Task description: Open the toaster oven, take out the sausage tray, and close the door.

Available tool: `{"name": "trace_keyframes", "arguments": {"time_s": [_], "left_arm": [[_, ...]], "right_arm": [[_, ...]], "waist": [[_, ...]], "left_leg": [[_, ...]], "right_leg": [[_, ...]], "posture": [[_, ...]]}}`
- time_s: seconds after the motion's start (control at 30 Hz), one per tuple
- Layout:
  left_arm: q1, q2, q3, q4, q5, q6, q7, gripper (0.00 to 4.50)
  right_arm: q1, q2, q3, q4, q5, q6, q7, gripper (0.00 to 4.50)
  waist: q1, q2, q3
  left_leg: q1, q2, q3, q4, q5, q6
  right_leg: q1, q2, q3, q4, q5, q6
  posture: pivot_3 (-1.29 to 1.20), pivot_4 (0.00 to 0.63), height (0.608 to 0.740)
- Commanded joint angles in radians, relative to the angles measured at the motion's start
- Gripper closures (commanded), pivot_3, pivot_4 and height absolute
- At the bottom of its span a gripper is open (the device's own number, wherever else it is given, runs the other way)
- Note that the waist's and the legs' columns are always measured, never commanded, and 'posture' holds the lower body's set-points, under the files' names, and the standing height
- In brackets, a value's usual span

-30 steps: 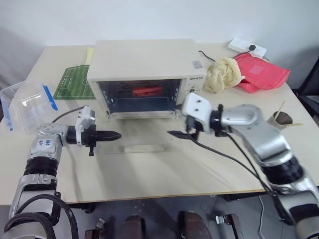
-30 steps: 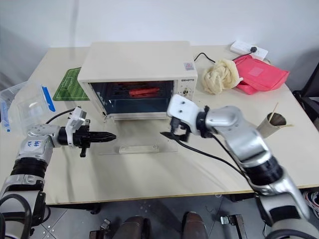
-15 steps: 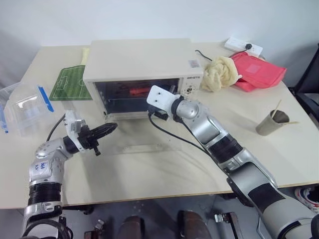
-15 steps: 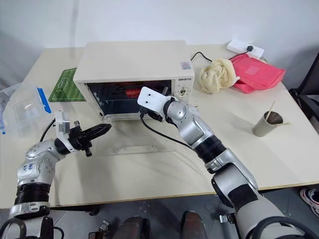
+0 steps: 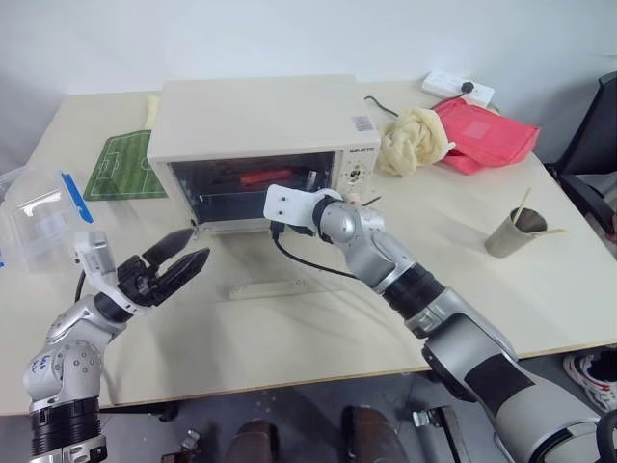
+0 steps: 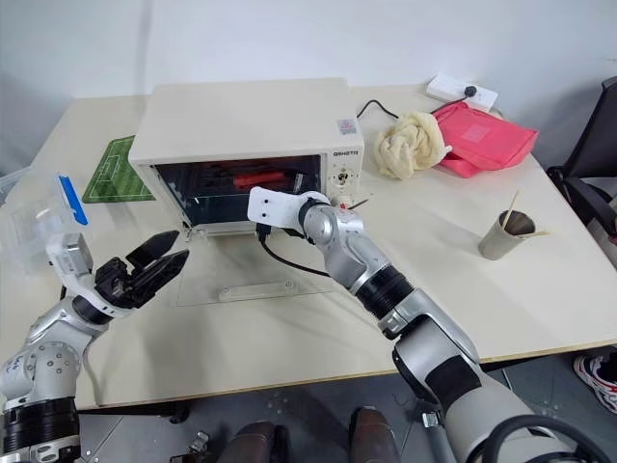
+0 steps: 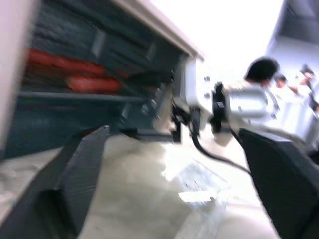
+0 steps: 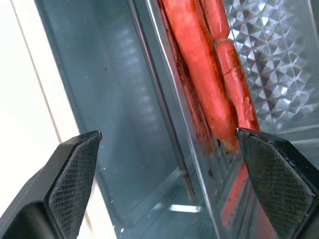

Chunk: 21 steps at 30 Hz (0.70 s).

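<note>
The toaster oven (image 5: 255, 121) looks matt cream; the sausage tray (image 8: 259, 79) embossed shiny metal, sausages (image 8: 204, 69) perhaps glossy.

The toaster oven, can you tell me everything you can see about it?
The toaster oven is a boxy cream-white box standing on the table. Its door, clear glass with a long bar handle, lies folded down flat in front. Inside the dark cavity, red sausages lie on the sausage tray. A control panel sits at its right end. The right gripper, fingers wide open, reaches into the opening.
</note>
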Motion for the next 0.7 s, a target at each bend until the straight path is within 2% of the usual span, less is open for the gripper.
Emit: {"name": "trace_keyframes", "arguments": {"time_s": [0.03, 0.13, 0.2, 0.6, 0.7], "left_arm": [[-0.003, -0.01, 0.039, -0.017, -0.028, -0.026, 0.043, 0.05], [0.018, -0.009, 0.019, -0.034, -0.02, -0.024, 0.044, 0.05], [0.022, -0.016, 0.013, -0.039, -0.016, -0.032, 0.053, 0.0], [0.009, -0.027, -0.01, -0.019, -0.006, -0.063, 0.078, 0.0], [0.005, -0.029, -0.018, -0.011, -0.001, -0.068, 0.079, 0.0]], "right_arm": [[-0.023, 0.023, 0.007, 0.041, -0.037, -0.011, -0.022, 0.0], [-0.039, 0.033, 0.015, 0.074, -0.064, -0.024, -0.036, 0.0], [-0.046, 0.04, 0.024, 0.094, -0.085, -0.027, -0.041, 0.38], [0.013, 0.024, 0.047, 0.014, -0.181, -0.073, -0.073, 4.36], [0.03, 0.02, 0.038, -0.024, -0.198, -0.074, -0.078, 4.46]], "waist": [[0.0, 0.0, 0.0], [0.0, 0.0, 0.0], [0.0, 0.0, 0.0], [0.0, 0.0, 0.0], [0.0, 0.0, 0.0]], "left_leg": [[0.0, 0.0, 0.0, 0.0, 0.0, 0.0], [0.0, 0.0, 0.0, 0.0, 0.0, 0.0], [0.0, 0.0, 0.0, 0.0, 0.0, 0.0], [0.0, 0.0, 0.0, -0.001, 0.0, -0.001], [0.0, 0.0, 0.0, -0.001, -0.001, -0.001]], "right_leg": [[0.0, 0.0, 0.0, 0.0, 0.0, 0.0], [0.0, 0.0, 0.0, 0.0, 0.0, 0.0], [0.0, 0.0, 0.0, 0.0, 0.0, 0.0], [0.0, 0.0, 0.0, -0.001, 0.0, 0.0], [0.0, 0.0, 0.0, -0.001, 0.0, 0.0]], "posture": [[0.0, 0.15, 0.74], [0.0, 0.15, 0.74], [0.0, 0.15, 0.74], [0.0, 0.15, 0.74], [0.0, 0.15, 0.74]]}}
